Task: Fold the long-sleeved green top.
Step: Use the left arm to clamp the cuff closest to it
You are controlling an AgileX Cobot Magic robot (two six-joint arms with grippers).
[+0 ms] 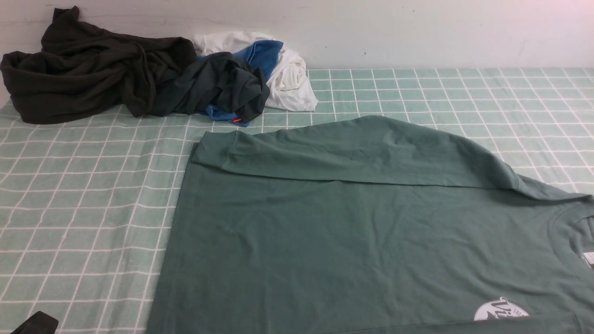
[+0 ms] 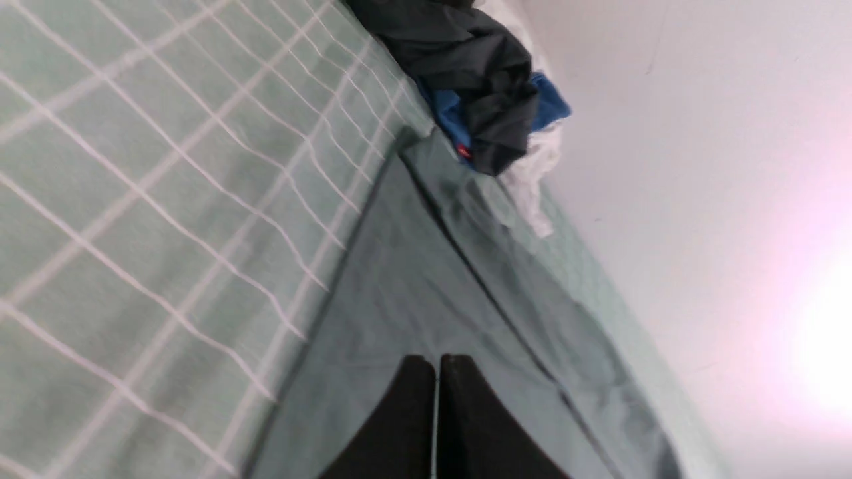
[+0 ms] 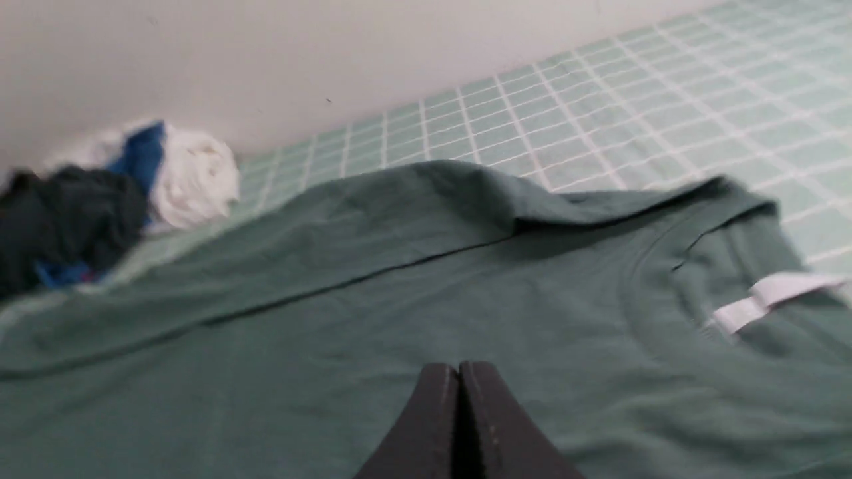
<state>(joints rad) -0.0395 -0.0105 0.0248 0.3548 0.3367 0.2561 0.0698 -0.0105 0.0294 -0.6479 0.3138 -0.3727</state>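
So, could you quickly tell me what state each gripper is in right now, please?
Left gripper: closed, holding nothing.
Right gripper: closed, holding nothing.

Soft, even light; the front view is sharp, with a thin shadow along the fold of the green long-sleeved top (image 1: 325, 222). Both wrist views blur — pink glare washes the plain white wall (image 2: 819, 346) in the left.

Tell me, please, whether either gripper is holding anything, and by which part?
Nothing is held. The left gripper and the right gripper each have their fingers shut together with no cloth pinched; the green long-sleeved top lies loose.
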